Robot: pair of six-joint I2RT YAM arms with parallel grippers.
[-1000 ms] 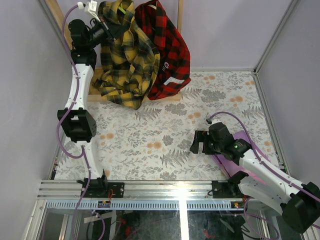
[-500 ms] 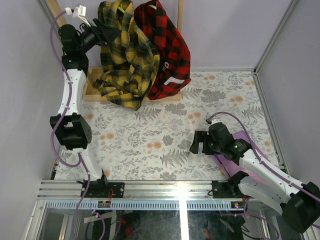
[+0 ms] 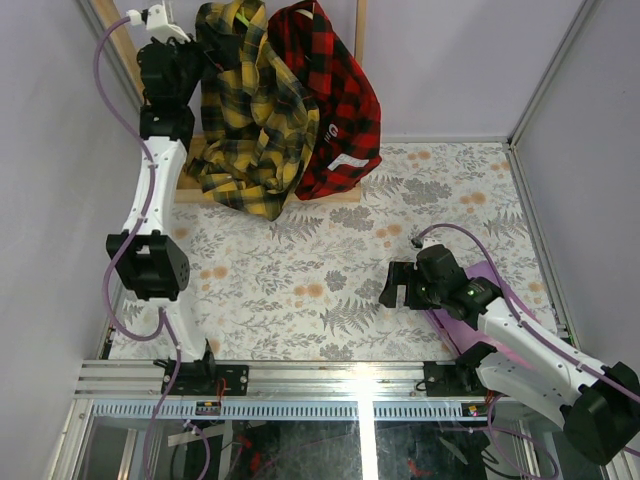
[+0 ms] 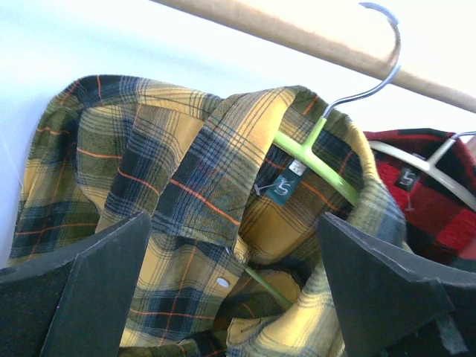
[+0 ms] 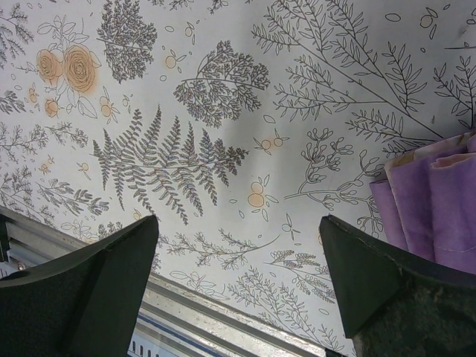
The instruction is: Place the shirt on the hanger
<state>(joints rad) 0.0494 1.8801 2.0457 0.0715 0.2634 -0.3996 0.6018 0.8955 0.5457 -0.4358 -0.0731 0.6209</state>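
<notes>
1. The shirt [image 3: 255,110] hung in the upper left of the top view. In the left wrist view its collar was wrapped around the hanger [image 4: 309,152], and the hanger's metal hook was over the wooden rail [image 4: 297,37] at the upper right of that frame.
2. Only the hanger's neck and one green arm showed. The rest was under fabric, so I could not tell whether both shoulders were seated.
3. What had just changed was the left gripper [image 4: 234,219]. A second earlier it had already been open by the shirt's upper left edge. By this moment its jaws still stood wide with nothing between them, and the arm had drawn back towards the upper left corner of the top view.
4. The shirt had not dropped or slid when I let go. I took that to mean the hanger was carrying it but the placing was not yet done. The lower cloth sat bunched at the foot of the rack.
5. The red shirt [image 3: 340,90] hung just beside it to the right on its own hanger, and the two were touching.
6. The right gripper [image 5: 238,223] had not moved. It was wide and empty, low over the patterned table [image 3: 300,270] at lower right, with the purple cloth [image 5: 439,201] at the right edge of its view.
</notes>
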